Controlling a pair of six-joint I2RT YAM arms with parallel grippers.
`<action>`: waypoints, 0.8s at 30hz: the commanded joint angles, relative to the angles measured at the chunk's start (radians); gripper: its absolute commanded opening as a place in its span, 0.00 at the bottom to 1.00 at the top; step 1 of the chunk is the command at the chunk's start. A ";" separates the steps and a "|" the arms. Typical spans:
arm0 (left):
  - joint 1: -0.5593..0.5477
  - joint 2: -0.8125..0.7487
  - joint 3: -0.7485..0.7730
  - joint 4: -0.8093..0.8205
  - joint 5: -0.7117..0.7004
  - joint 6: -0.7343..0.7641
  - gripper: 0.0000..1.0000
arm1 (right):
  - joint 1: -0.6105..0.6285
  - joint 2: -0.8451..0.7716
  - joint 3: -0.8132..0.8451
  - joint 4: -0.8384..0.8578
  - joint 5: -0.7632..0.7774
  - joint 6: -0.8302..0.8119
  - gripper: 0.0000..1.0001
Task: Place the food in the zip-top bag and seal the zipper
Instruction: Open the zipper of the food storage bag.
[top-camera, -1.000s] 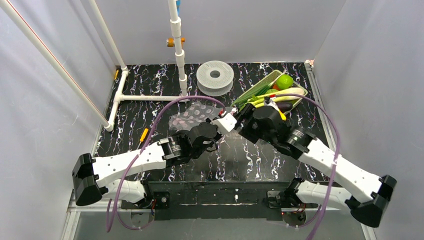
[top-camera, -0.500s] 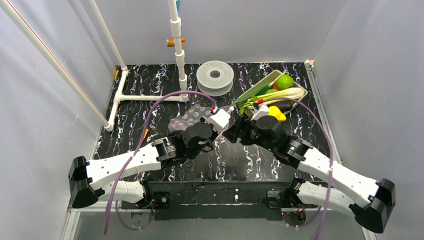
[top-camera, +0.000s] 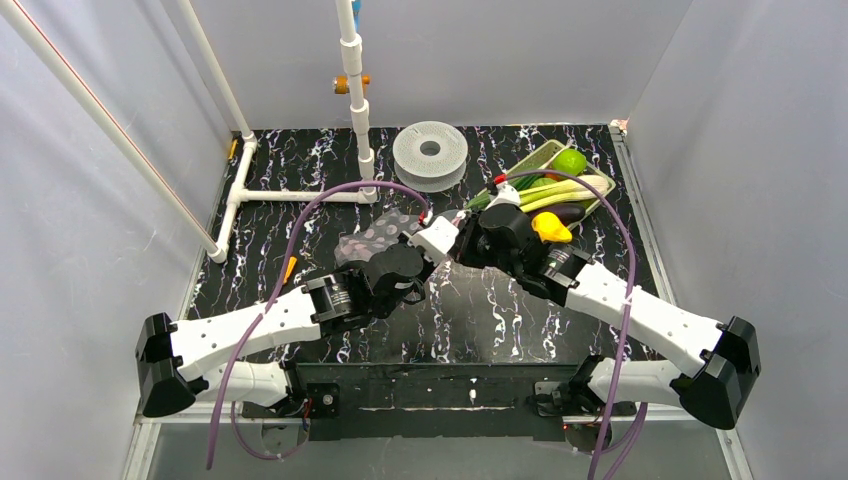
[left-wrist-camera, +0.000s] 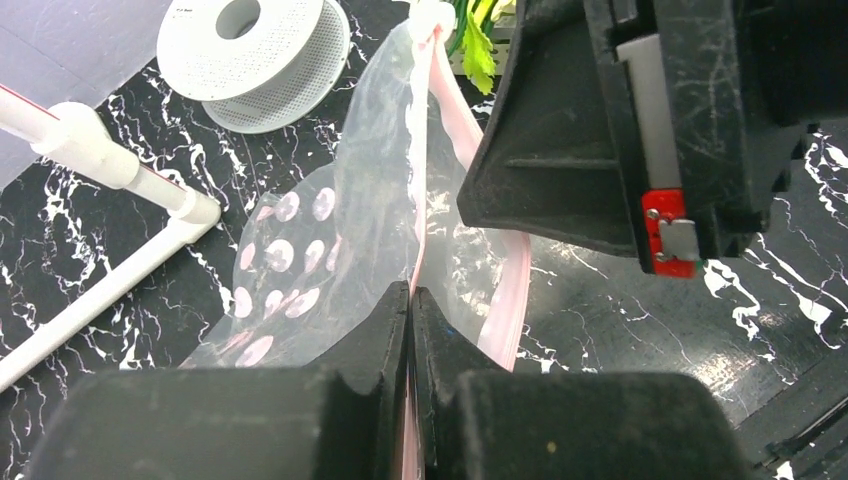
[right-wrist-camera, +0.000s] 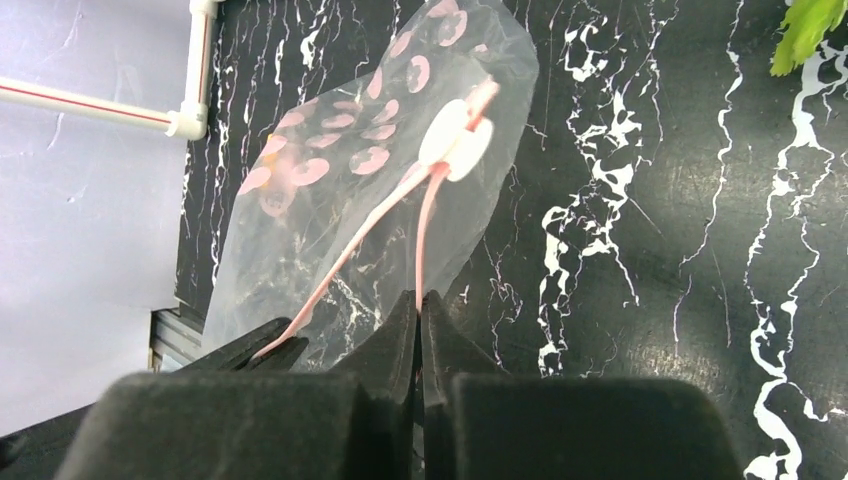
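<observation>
Both grippers are close together on the zipper (right-wrist-camera: 428, 215): the left gripper (left-wrist-camera: 410, 300) pinches one lip and the right gripper (right-wrist-camera: 420, 305) the other, holding the zip-top bag (right-wrist-camera: 330, 200) just beside the basket (top-camera: 527, 165). Nothing looks bagged yet, though crinkled plastic could hide a small piece. The food (top-camera: 575, 188) lies in the basket, so filling and sealing remain.

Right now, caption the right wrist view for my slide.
Right gripper pinches the pink zipper of the clear dotted zip-top bag over the black marbled table.

White spool (top-camera: 430, 154) lies flat on the black marbled table (top-camera: 480, 310); white pipe frame (top-camera: 300, 196) left of it; green apple (top-camera: 570, 162) in basket (top-camera: 535, 155).
</observation>
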 joint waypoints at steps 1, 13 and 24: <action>0.002 -0.023 0.001 0.020 -0.057 -0.004 0.00 | 0.019 -0.002 0.074 -0.025 0.025 -0.043 0.01; 0.003 0.015 0.022 -0.007 -0.124 0.031 0.28 | 0.020 -0.027 0.112 -0.043 -0.097 -0.069 0.01; 0.003 0.005 0.012 0.027 -0.307 0.051 0.00 | 0.015 0.052 0.315 -0.334 -0.031 -0.146 0.28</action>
